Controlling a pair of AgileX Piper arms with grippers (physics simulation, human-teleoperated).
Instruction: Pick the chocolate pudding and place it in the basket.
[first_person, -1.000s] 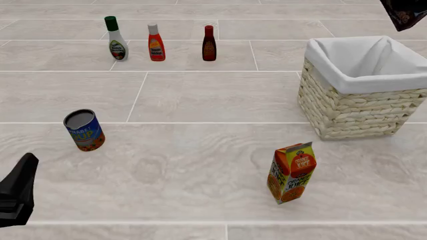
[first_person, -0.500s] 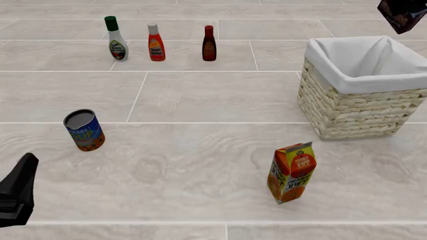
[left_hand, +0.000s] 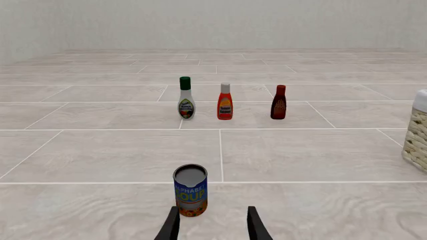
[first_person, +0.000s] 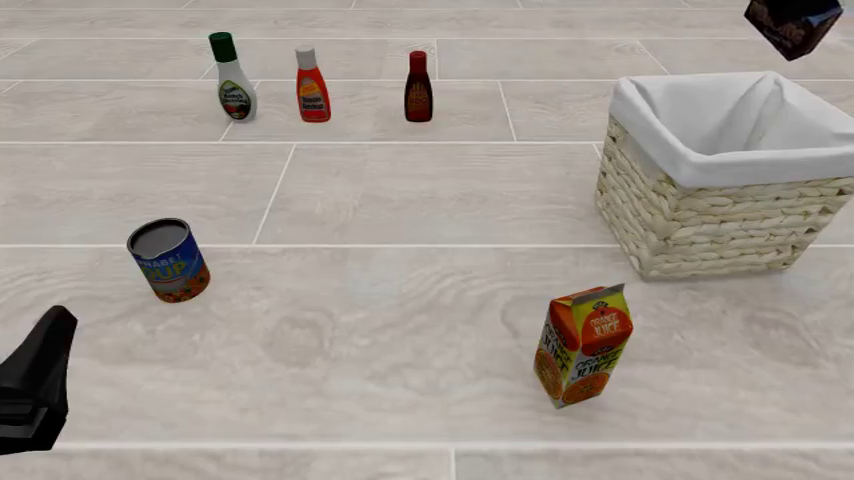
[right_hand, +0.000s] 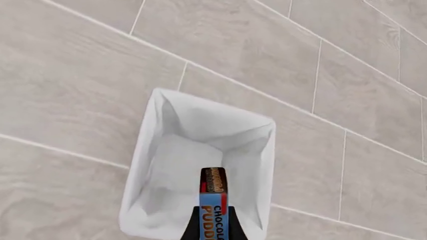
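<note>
Pale tiled floor, basket (first_person: 727, 170) at 2 o'clock. Chocolate pudding (right_hand: 214, 210) pinched between right fingers (right_hand: 214, 227), hanging well above open basket. Box has crept up-left in front view over last second, nearer drop point. Release looks near. Left fingers (left_hand: 212, 226) parted, empty, idle in front of soup can (left_hand: 191, 190).

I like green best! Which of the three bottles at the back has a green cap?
The white dressing bottle, leftmost in the front view. The orange-red sauce bottle has a white cap and the dark brown bottle a red one.
</note>
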